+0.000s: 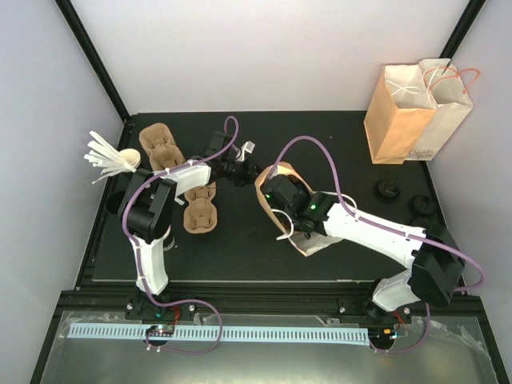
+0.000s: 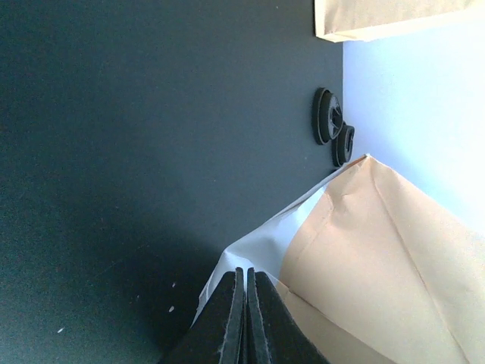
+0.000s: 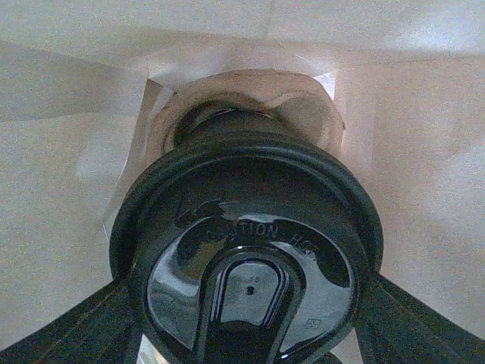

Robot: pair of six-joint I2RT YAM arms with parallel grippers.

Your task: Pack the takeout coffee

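Your right end effector (image 3: 246,326) grasps the takeout coffee (image 3: 242,189) inside the paper bag (image 3: 424,152), the cup body hidden; the lid (image 3: 258,250) reads "CAUTION HOT". Your left end effector (image 2: 246,303) is clenched.

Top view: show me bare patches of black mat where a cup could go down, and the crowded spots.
Bare: the far middle of the black mat, between the open brown paper bag and the upright handled paper bags; also the near strip between both arm bases. Crowded: brown pulp cup carriers left, loose black lids right.
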